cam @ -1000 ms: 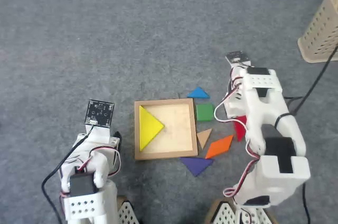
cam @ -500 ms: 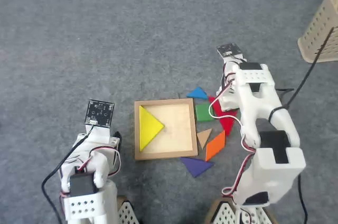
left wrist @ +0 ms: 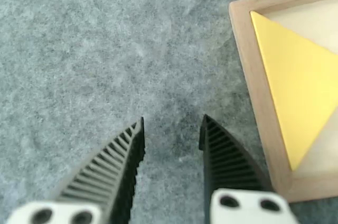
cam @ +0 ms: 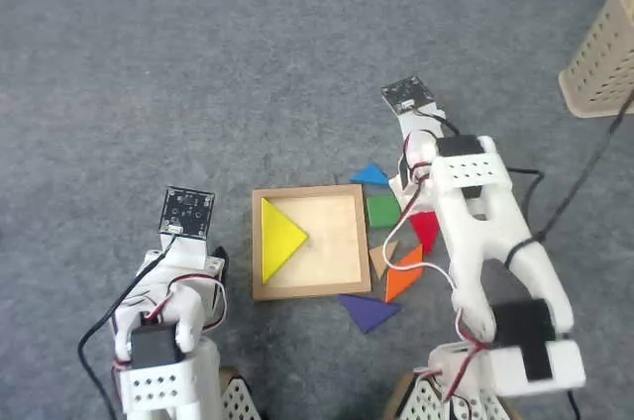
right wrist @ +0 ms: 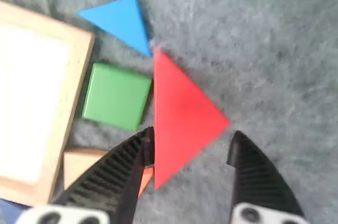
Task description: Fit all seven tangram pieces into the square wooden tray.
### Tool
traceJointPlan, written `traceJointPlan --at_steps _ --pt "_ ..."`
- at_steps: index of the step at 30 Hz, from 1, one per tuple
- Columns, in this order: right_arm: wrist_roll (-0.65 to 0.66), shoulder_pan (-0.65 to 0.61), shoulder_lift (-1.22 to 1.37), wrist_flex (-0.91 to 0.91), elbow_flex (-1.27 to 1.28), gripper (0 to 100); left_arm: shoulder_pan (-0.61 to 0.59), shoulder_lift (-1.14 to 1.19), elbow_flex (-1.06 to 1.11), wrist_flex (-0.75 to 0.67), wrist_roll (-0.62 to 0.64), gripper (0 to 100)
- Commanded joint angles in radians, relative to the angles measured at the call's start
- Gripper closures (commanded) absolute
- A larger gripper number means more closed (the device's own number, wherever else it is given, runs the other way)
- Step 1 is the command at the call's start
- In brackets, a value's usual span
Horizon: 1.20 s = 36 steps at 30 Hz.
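Nearest the bases, the left arm (cam: 163, 326) sits folded on the left of the square wooden tray (cam: 256, 262). Its left gripper (left wrist: 173, 121) hangs over the grey table (cam: 149, 93) just beside the tray's left wall, fingers parted with nothing between them.

Inside the tray the yellow triangle (cam: 279, 237) lies with its long edge along that left wall (its point aims at the tray's middle).

Just off the tray's near right corner lies the purple triangle (cam: 369, 310). A little farther out, the orange parallelogram (cam: 401, 276) sits just beside the small tan triangle (cam: 379, 260), which is itself just beside the tray's right wall. Farther along that wall the green square (right wrist: 116, 96) lies close to the rim.

The right arm (cam: 475, 212) stretches out along the tray's right side. The right gripper (right wrist: 191, 133) is low over the red triangle (right wrist: 182, 110), fingers spread wide with the piece between them. One finger is at its long edge and the other just clear of its outer corner, so it is not clamped. The red triangle's long edge runs alongside the green square on the side away from the tray. Its far tip meets a corner of the blue triangle (right wrist: 119, 20), which lies beyond the tray's far right corner.

Well beyond the tray, far off to its right, stands a pale perforated object (cam: 599, 53).
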Motion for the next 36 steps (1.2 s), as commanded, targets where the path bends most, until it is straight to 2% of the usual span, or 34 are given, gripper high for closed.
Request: traceJointPlan --at_steps 1,10,25,36 --pt "0.020 0.041 0.097 -0.031 -0.054 75.0 0.002 -0.006 -0.010 0.005 -0.005 83" --pt "0.037 0.061 0.291 -0.024 -0.132 75.0 0.002 -0.006 -0.010 0.005 -0.005 83" --pt "0.041 0.038 0.288 -0.001 -0.103 75.1 0.002 -0.006 -0.010 0.005 -0.005 83" --pt "0.041 0.022 0.005 -0.130 0.141 75.0 0.002 -0.006 -0.010 0.005 -0.005 83"
